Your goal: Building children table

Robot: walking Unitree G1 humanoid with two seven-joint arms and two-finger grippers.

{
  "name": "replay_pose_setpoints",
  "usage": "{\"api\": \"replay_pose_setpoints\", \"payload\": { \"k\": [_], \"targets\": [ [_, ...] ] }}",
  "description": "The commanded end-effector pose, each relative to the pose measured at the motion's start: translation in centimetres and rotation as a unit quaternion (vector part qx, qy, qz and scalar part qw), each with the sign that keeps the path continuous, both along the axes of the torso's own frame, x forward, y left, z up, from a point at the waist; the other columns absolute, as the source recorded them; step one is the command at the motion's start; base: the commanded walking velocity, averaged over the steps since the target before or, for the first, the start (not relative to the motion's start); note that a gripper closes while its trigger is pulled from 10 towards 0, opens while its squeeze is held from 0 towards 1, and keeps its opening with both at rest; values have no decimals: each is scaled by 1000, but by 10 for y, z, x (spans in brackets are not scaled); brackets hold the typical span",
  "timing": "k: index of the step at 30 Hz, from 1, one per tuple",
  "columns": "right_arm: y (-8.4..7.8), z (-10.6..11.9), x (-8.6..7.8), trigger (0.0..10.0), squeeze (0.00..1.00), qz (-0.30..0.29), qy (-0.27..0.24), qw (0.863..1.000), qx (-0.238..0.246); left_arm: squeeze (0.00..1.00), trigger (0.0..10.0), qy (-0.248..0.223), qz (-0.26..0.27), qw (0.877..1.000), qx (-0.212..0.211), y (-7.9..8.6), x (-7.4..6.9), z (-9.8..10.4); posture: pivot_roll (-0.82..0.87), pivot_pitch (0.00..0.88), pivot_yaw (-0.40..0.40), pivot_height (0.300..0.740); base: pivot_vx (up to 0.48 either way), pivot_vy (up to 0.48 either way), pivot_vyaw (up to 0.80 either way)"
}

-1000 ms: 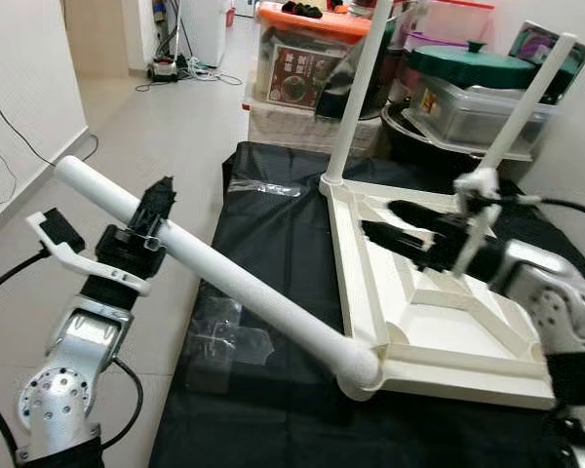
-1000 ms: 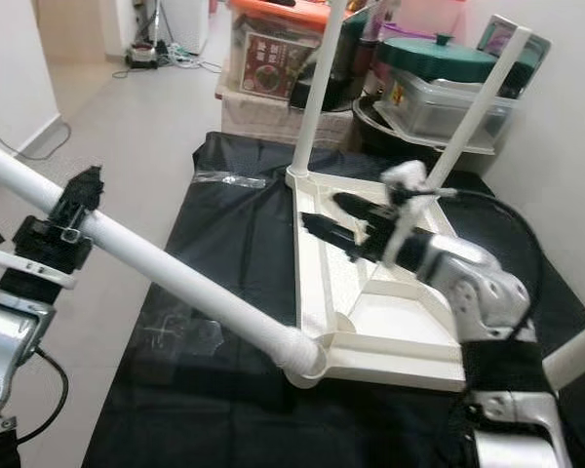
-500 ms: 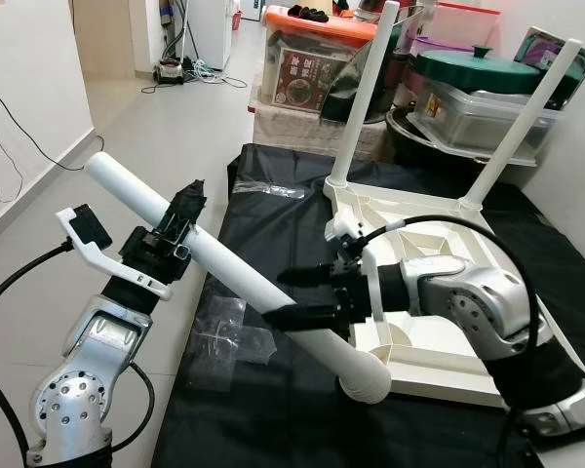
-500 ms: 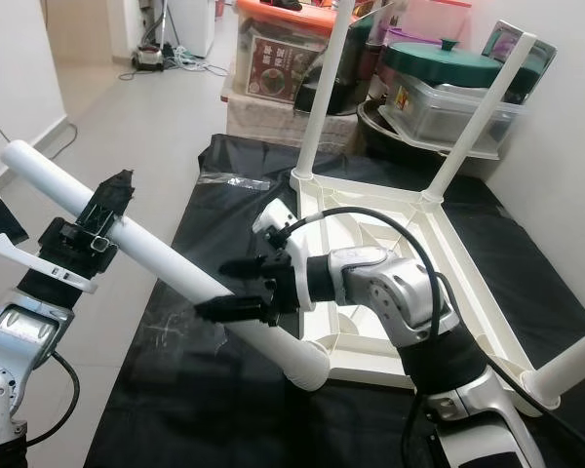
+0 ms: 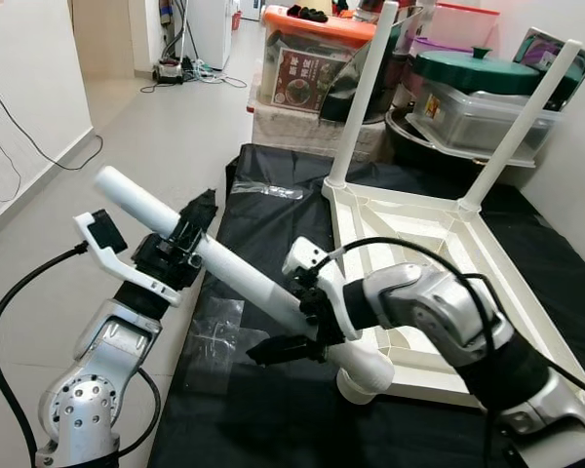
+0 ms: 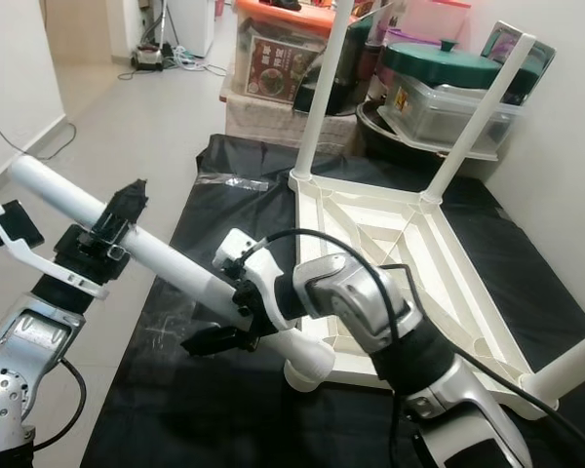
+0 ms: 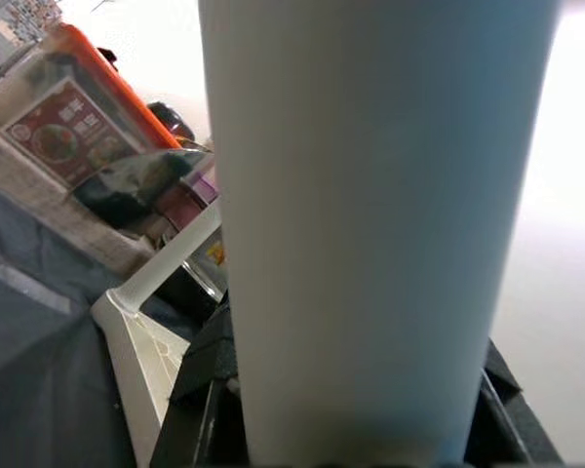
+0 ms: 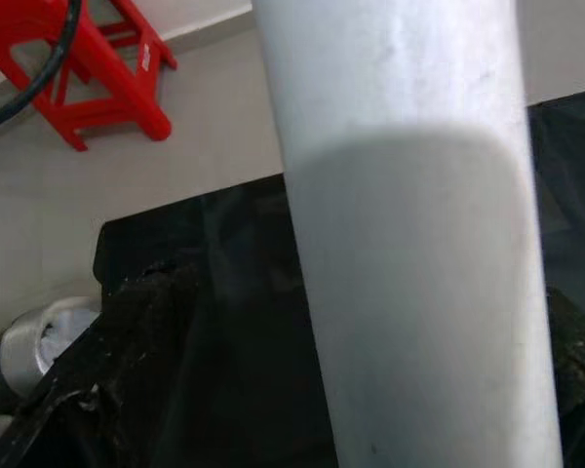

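On the black mat (image 5: 273, 234), the upturned white tabletop (image 5: 424, 292) carries 3 fitted legs. The loose table leg (image 5: 244, 283) slants over the mat, base beside the near corner socket. The left gripper (image 5: 190, 229) pinches its upper part; the right gripper (image 5: 288, 336) is open around it lower down. Misaligned, it could slip or jam. Behind, an orange-lidded bin (image 5: 312, 58) holds packaged goods.

Upturned tabletop (image 5: 409, 292) lies on sheet (image 5: 244, 409) — bins (image 5: 312, 58) behind, loose leg (image 5: 234, 273) left.
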State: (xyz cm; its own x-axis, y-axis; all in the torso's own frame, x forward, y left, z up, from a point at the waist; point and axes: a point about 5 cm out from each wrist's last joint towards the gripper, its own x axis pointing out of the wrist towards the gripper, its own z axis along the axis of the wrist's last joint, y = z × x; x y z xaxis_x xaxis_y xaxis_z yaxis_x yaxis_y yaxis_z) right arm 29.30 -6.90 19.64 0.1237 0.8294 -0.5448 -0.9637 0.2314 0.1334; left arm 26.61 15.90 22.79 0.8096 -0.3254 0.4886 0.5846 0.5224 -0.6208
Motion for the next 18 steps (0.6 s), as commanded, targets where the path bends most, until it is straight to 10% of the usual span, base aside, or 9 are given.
{"api": "replay_pose_setpoints", "payload": {
  "k": [1,4,5,7,8,12,13,18],
  "targets": [
    [5,-25,-1,10000,0,-2,15,999,-39,0,0,0,-12,1000,6,-9,1,0,58,0,-165,740,0,0,0],
    [5,-29,2,10000,0,-8,8,999,-50,0,0,0,-12,1000,6,-9,1,-1,58,0,-165,740,0,0,0],
    [4,-33,4,5843,0,-13,0,998,-63,0,0,0,-11,1000,6,-8,2,-1,61,0,-167,740,0,0,0],
    [3,-34,5,5255,0,-14,-8,997,-72,0,0,0,-11,1000,6,-8,2,-1,61,0,-167,740,0,0,0],
    [3,-34,6,2863,0,-13,-13,997,-78,0,0,-1,-10,1000,6,-8,2,-2,61,0,-167,740,0,0,0],
    [-2,-41,10,2510,0,-19,-45,993,-110,0,0,-1,-10,1000,6,-7,2,-2,55,0,-165,740,0,0,0],
    [-4,-44,13,0,0,-25,-63,990,-123,0,0,-1,-10,1000,6,-7,2,-2,55,0,-165,740,0,0,0],
    [-6,-49,16,0,0,-26,-89,986,-138,0,0,0,-13,1000,5,-8,2,-3,56,0,-163,740,0,0,0]
  ]
}}
